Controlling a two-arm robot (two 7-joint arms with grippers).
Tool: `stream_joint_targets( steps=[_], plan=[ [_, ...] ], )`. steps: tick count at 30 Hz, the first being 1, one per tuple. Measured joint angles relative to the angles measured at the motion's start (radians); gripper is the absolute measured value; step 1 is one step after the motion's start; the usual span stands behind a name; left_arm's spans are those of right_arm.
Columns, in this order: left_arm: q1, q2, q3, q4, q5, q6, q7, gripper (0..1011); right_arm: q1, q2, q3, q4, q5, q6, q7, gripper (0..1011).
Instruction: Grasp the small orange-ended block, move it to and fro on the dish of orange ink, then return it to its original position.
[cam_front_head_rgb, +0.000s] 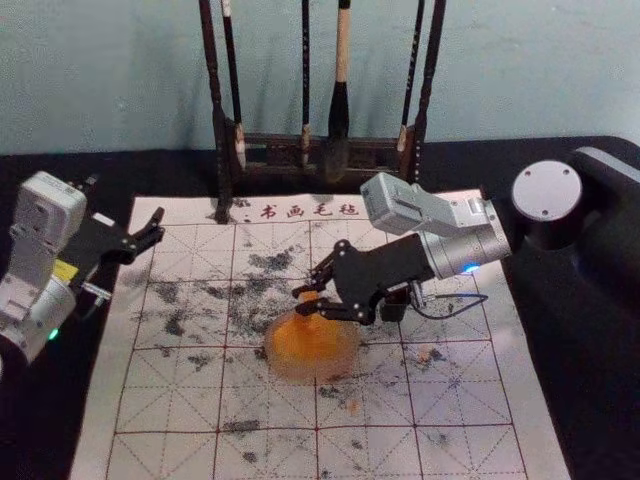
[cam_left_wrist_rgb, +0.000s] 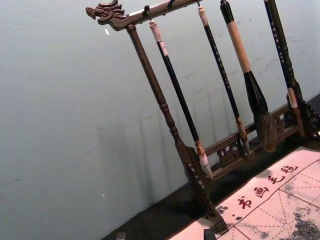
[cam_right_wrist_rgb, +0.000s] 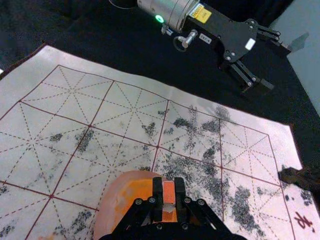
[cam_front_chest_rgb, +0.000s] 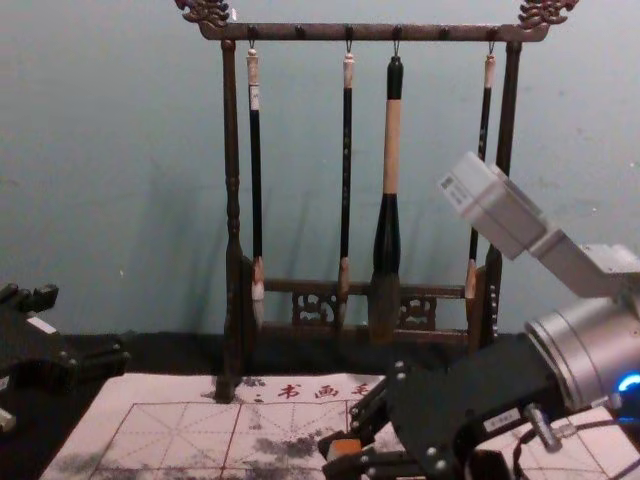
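While the left gripper (cam_front_head_rgb: 125, 208) waits off the mat's (cam_front_head_rgb: 180, 400) left side, over the black cloth (cam_front_head_rgb: 60, 420), the right gripper (cam_front_head_rgb: 303, 300) is at work near the middle of the mat. The right arm comes in from the right side, and its fingers point in and down at the dish (cam_front_head_rgb: 350, 368). They are pressed to the sides of the block (cam_right_wrist_rgb: 169, 194) and pinch it between them. The block has an orange end that faces up, with a pale part just under it. It is over the dish, near the far side of it as the head sees it. It is hard to tell if the low end of the block touches the orange ink (cam_front_head_rgb: 312, 345).

The left gripper's fingers are spread wide, with no thing between them.

The dish is round, and it sits on the mat. The mat is pale, with red lines, dark smudges and red words (cam_front_chest_rgb: 325, 391) along its far edge. Past those words stands a dark wood rack (cam_front_chest_rgb: 300, 33). Four brushes (cam_front_chest_rgb: 256, 180) hang from it with their hair down. The fat brush (cam_front_chest_rgb: 386, 235) is third from the left. Behind the rack is a pale wall (cam_front_chest_rgb: 90, 150).
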Motion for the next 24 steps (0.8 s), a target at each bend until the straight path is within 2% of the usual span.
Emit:
stream_joint_targets(
  steps=[24],
  plan=[
    [0.0,0.0,0.0,0.0,0.0,0.0,0.0,1002,-0.042,0.075,0.015,-0.101,-0.002,0.042,-0.018,137]
  ],
)
